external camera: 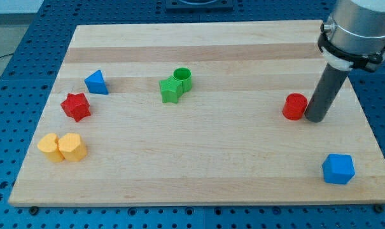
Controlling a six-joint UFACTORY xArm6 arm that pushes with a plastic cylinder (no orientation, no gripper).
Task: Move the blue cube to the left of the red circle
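Note:
The blue cube lies near the board's bottom right corner. The red circle, a short red cylinder, stands at the right of the board, above and to the left of the cube. My tip is down on the board just to the right of the red circle, close to it or touching it. The blue cube is well below my tip and a little to its right, apart from it.
A blue triangle and a red star lie at the left. Two yellow blocks sit side by side at bottom left. A green star and green cylinder touch near top centre. The wooden board has a blue pegboard around it.

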